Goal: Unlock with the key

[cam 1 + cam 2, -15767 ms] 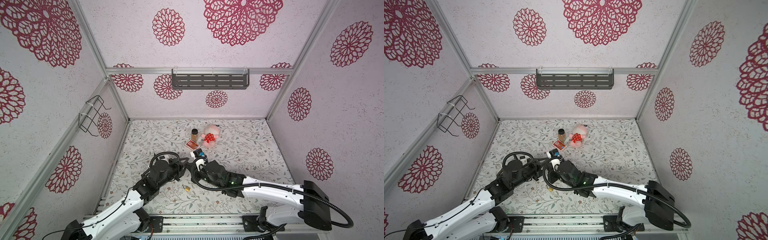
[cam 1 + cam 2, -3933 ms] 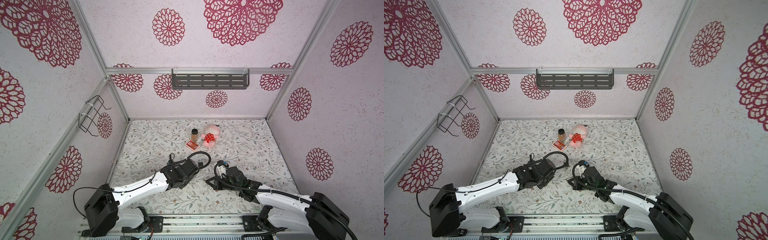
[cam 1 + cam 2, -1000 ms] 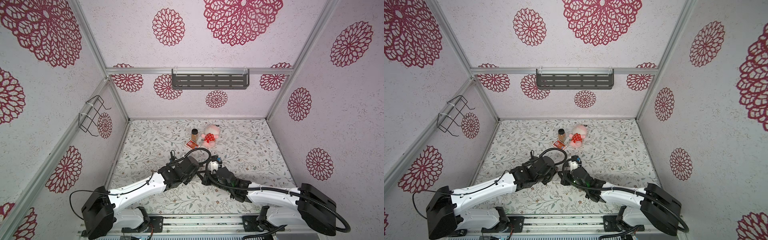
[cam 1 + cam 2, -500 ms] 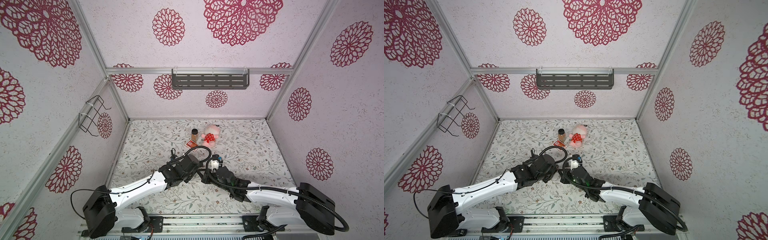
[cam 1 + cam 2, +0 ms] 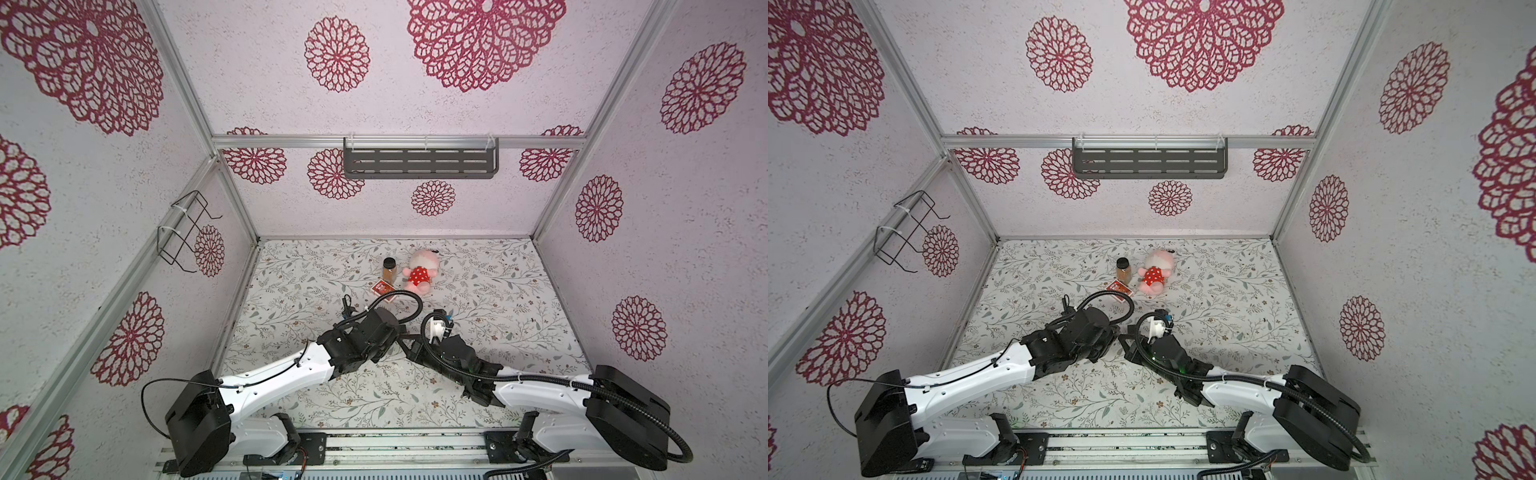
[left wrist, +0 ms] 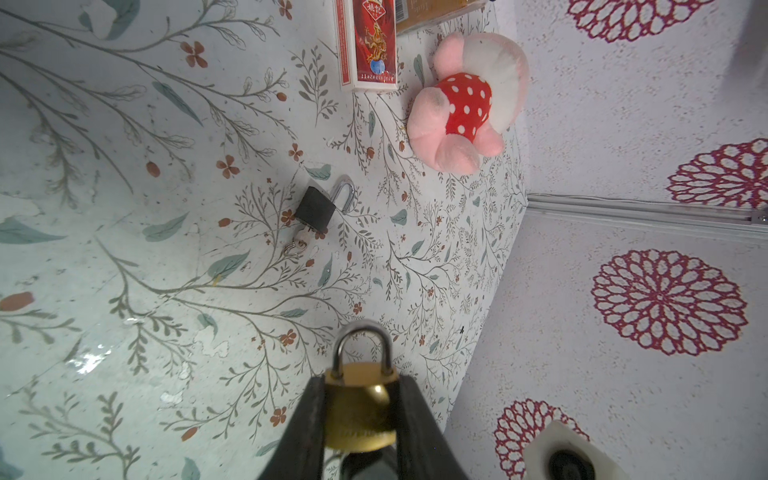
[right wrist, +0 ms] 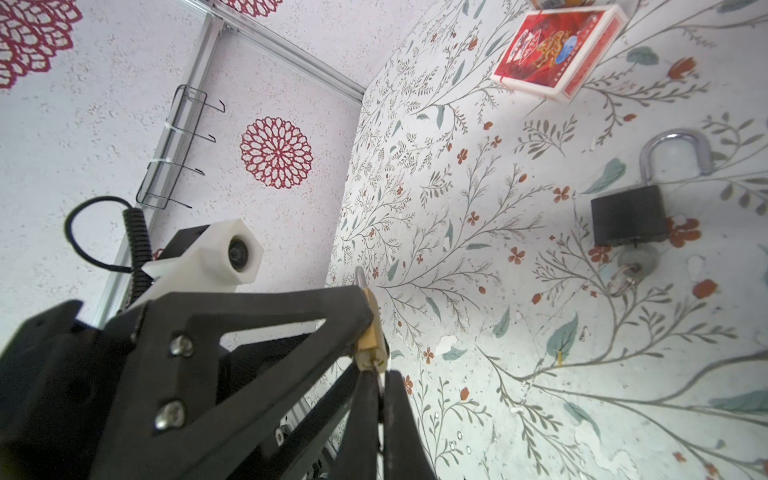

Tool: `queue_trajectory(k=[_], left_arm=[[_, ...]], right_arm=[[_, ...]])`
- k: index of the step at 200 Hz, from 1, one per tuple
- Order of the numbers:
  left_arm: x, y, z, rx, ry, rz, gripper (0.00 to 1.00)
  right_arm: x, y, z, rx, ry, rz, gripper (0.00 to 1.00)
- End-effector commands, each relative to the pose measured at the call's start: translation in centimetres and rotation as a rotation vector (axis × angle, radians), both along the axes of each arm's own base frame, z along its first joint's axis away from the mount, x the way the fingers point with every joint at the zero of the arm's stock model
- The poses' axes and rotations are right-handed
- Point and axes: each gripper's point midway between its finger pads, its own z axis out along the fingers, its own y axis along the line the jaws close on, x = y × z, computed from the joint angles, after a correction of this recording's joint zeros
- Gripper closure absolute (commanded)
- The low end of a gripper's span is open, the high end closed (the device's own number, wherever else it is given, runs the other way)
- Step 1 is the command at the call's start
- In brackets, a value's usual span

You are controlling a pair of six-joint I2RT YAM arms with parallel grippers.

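so, my left hand (image 6: pixel 361 386) is clamped on the brass padlock (image 6: pixel 359 411), held off the tabletop (image 6: pixel 124 291), its shackle (image 6: pixel 362 345) seated on both sides. my right hand (image 7: pixel 376 376) is pressed together at the lock's underside, pinching what i take for the key, mostly hidden between my fingers. left, i judge: the turn and the shackle's release. a black padlock (image 6: pixel 314 209) lies open nearby.

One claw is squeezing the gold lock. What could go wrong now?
The left claw grips the brass padlock by its curved edges, so a push from underneath might twist it or pop it out. The right claw is pinched shut right at the padlock's bottom. Whatever it holds is too thin to see, so it could slide off instead of going in.
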Motion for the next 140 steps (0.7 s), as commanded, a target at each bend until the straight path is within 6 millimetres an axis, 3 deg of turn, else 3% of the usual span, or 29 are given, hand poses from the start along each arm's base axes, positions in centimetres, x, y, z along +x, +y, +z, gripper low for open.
queue_trajectory(k=[1, 94, 140], left_arm=[[-1.2, -4.0, 2.7, -0.192, -0.013, -0.106, 1.0], [-0.9, -3.1, 3.7, -0.24, -0.065, -0.058, 1.0], [-0.6, -1.9, 3.7, -0.193, -0.086, -0.038, 1.0]], right_arm=[[-0.7, 1.7, 5.5, 0.254, -0.027, 0.057, 1.0], [-0.8, 1.4, 5.0, 0.349, 0.078, 0.015, 1.0], [-0.6, 1.0, 4.3, 0.231, 0.031, -0.003, 1.0]])
